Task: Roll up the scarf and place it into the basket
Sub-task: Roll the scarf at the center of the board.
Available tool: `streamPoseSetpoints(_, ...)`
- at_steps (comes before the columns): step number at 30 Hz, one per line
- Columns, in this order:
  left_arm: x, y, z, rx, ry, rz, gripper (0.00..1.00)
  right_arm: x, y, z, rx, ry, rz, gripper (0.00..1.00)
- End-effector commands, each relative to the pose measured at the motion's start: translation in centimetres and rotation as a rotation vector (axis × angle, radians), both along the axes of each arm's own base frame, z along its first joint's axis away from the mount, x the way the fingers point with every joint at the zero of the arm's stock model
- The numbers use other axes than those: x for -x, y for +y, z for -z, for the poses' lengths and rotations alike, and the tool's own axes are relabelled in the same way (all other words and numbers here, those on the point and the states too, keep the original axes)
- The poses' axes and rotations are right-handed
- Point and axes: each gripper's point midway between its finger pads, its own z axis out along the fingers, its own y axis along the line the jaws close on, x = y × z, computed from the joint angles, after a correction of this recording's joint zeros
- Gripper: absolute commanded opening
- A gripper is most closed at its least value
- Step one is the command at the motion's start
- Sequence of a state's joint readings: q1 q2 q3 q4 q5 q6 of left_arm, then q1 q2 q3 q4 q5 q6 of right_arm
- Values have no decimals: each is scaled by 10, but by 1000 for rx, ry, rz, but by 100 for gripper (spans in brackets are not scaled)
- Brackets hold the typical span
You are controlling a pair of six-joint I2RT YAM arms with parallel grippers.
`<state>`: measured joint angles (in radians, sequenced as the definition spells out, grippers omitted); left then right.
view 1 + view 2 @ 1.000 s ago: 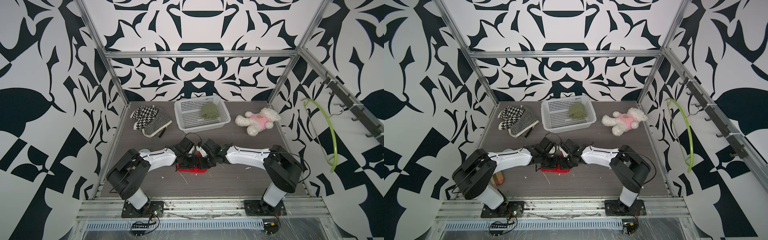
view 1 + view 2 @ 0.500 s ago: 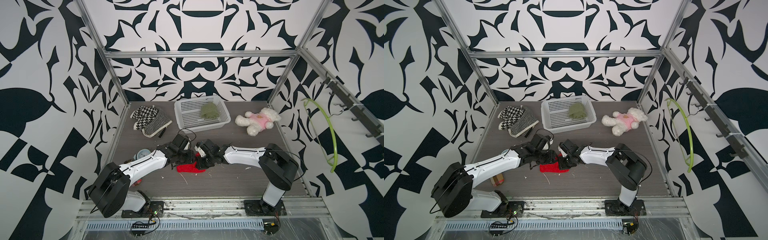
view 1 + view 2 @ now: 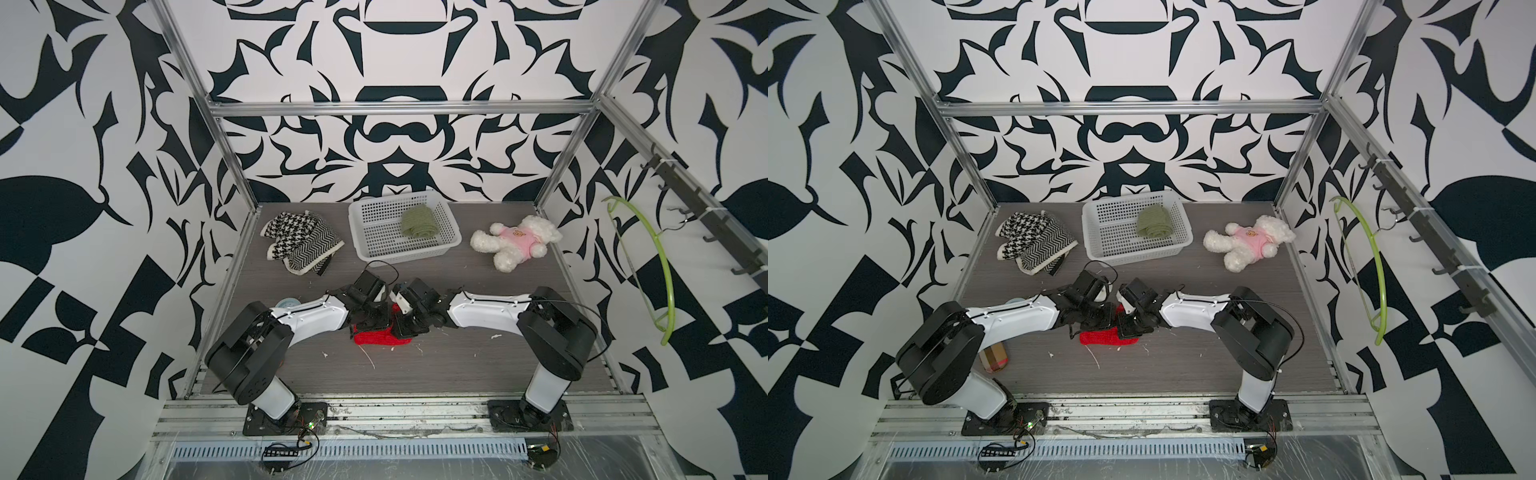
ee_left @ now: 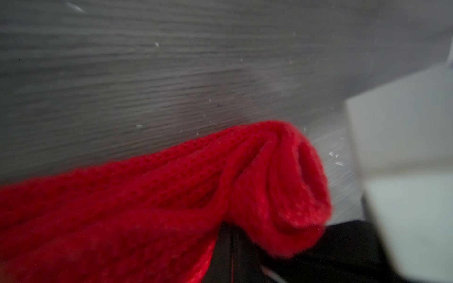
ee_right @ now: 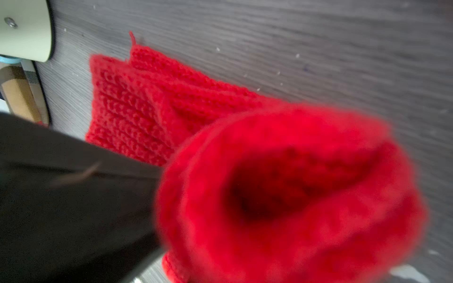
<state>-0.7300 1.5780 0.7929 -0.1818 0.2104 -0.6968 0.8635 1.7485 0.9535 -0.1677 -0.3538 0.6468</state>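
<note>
Clamped shut on the half-rolled scarf with left gripper and right gripper, on the table, short of the basket, soft, light, springy knit, so best pinched across the roll's ends.

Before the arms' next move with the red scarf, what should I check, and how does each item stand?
1. Red scarf fully rolled: not ok, a flat tail lies on the table.
2. Left gripper jaws shut on the roll: ok.
3. Right gripper jaws shut on the roll: ok.
4. Roll tight: not ok, its core gapes in the right wrist view.
5. Room in the basket: ok, only a green roll inside.
6. Way to the basket free: ok.
</note>
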Motion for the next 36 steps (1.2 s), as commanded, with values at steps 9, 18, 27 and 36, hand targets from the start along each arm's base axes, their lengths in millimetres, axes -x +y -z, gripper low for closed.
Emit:
streamPoseSetpoints(9,6,11,15,-27,10,-21,0,-15,-83,-28,230,-127,134,40)
streamPoseSetpoints(18,11,14,16,-24,18,-22,0,-29,-106,-10,385,-114,152,53)
streamPoseSetpoints(27,20,26,24,-50,32,-41,0,-17,-55,2,171,5,75,54)
streamPoseSetpoints(36,27,34,33,-67,48,-59,0,-6,-17,-10,-81,90,59,54)
